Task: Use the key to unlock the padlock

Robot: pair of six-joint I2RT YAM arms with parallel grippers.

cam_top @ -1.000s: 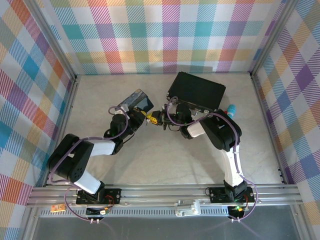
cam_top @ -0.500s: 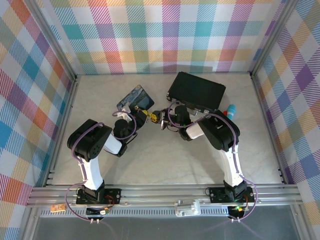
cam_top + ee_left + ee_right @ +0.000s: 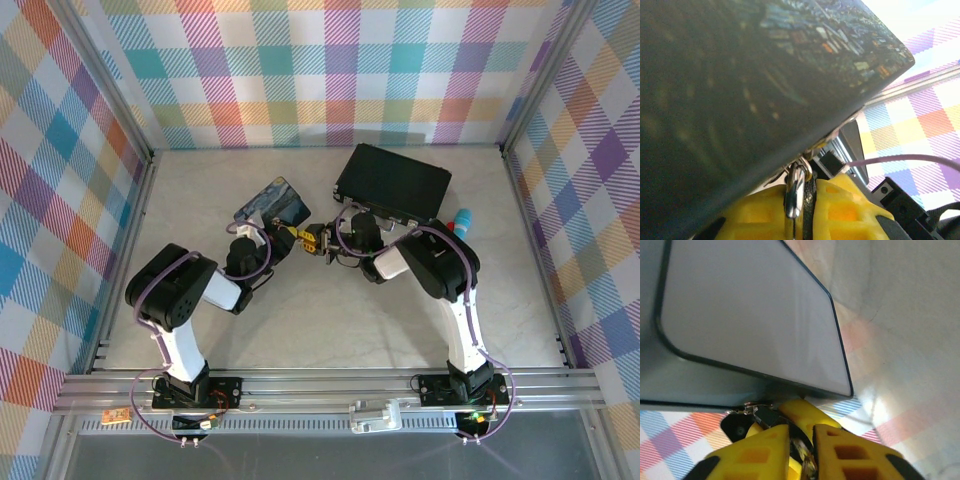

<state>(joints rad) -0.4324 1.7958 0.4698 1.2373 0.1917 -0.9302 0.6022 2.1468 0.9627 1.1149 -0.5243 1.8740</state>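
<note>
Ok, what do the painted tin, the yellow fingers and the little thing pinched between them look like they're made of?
Painted tin: likely thin sheet metal, glossy printed top; its face in the right wrist view is plain pale grey, satin. Fingers of the left gripper: yellow moulded plastic or rubber, waffle-gridded, matte. Pinched piece: polished silvery metal, mirror glints; padlock or key, unclear.

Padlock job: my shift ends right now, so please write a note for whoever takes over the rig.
Left claw: shut on a silvery piece, apparently the padlock.
Right claw: opening around something small, probably the key; too blurred to be sure.
Position: the claws meet tip to tip at mid-table, beside the tin.
Done: both things gripped and brought together.
Left: I cannot tell whether the key is in; seat it, turn it, free the shackle.
</note>
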